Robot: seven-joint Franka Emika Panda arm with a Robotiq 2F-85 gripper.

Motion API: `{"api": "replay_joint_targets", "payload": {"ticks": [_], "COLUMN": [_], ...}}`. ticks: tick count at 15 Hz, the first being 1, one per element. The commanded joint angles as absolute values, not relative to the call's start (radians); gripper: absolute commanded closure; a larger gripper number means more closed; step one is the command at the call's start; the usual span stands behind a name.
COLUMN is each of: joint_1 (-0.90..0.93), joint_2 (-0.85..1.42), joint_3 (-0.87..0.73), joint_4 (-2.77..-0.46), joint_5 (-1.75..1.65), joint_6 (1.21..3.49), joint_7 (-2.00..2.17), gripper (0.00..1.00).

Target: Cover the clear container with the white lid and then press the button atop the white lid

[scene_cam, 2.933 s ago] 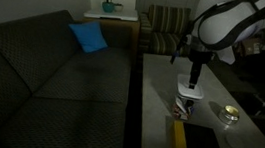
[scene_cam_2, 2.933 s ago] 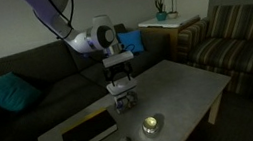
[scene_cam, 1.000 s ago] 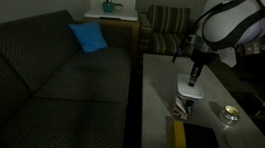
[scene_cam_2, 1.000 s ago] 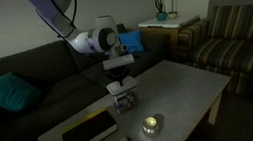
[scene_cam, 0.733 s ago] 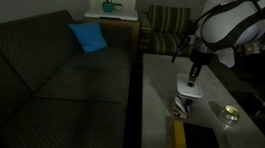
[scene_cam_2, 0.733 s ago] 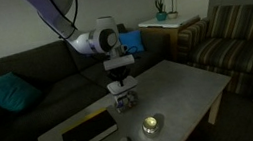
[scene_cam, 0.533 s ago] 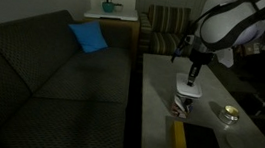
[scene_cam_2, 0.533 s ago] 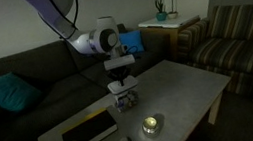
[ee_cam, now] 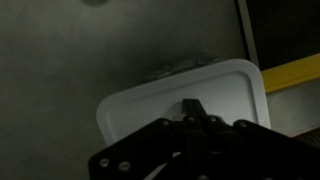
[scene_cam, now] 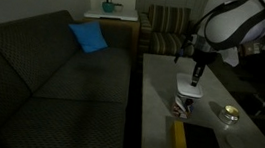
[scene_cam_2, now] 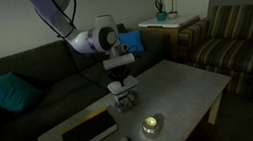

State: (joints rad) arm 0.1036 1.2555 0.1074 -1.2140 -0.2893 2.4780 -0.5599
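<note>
So, the pincer (scene_cam: 193, 83) is down on the white lid (scene_cam: 188, 91), mid-right of the pic.
In wrist view the lid fills the lower middle & the two fingers (ee_cam: 192, 112) are closed tight together, tips at the lid top, holding nothing. In both exterior views the lid sits on the clear container (scene_cam_2: 124, 102), on the grey table (scene_cam_2: 189, 83), near frame center. A small shiny yellow round thing (scene_cam_2: 152, 125) is just below it; a dark book (scene_cam_2: 87, 133) lies lower left.

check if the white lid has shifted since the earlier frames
No. In an exterior view the white lid sits on the clear container, just as far from the dark book as before.
</note>
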Motion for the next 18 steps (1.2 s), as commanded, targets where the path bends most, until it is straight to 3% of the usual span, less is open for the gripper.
{"api": "replay_joint_targets", "payload": {"ticks": [1, 4, 6, 16, 18], "joint_1": [0.096, 0.089, 0.087, 0.073, 0.074], "joint_2": [1.131, 1.083, 1.055, 0.964, 0.951], "joint_3": [0.079, 0.074, 0.073, 0.081, 0.080], "joint_4": [-1.412, -1.493, -1.538, -1.690, -1.707], "joint_5": [-0.327, -0.350, -0.361, -0.385, -0.384], "joint_6": [2.551, 2.609, 2.637, 2.714, 2.711], "joint_7": [-0.551, -0.554, -0.553, -0.558, -0.554], "gripper": [1.00, 0.99, 0.73, 0.05, 0.00]}}
